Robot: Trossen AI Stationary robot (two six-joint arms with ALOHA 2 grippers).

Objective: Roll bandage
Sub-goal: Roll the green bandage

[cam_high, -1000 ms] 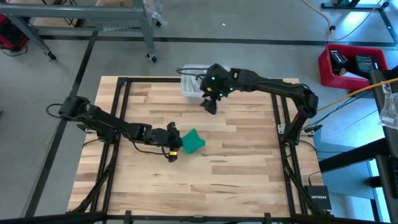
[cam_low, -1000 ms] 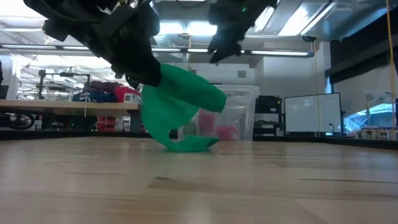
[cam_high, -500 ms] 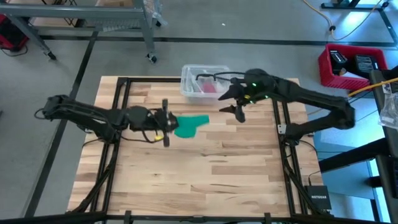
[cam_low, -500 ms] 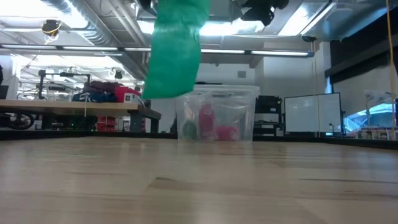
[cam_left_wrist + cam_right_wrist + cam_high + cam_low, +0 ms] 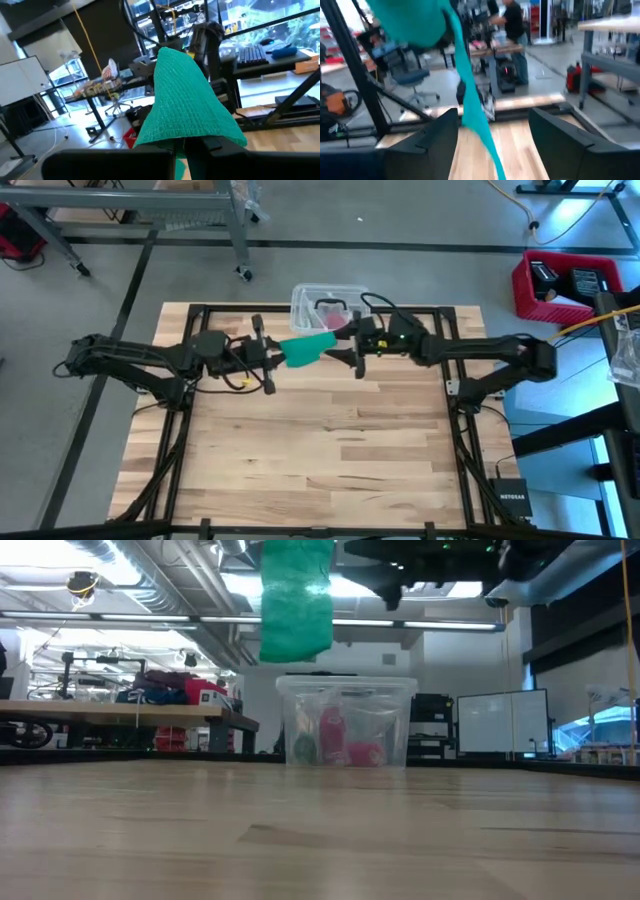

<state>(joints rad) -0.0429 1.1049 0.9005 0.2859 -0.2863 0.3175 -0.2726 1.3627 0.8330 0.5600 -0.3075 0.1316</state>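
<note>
teal fabric is what you have in the air: the bandage hangs clear of the worktop, pinched at one end by your left gripper, whose jaws are closed tight on it. in the left wrist view the cloth fans out forward from those jaws as a wide flap, so its long axis runs away from the left gripper and toward the right one.

your right gripper faces it from the other side, jaws spread wide and holding nothing. in the right wrist view a narrow tail of the bandage dangles between the two open fingers, not gripped by either.

so the free end lies straight ahead of the right jaws, and that arm is the nearer one to it. judging from this, your next move likely depends on closing the right jaws on that tail while the strip stays strung between the two arms, in front of the clear tub.
</note>
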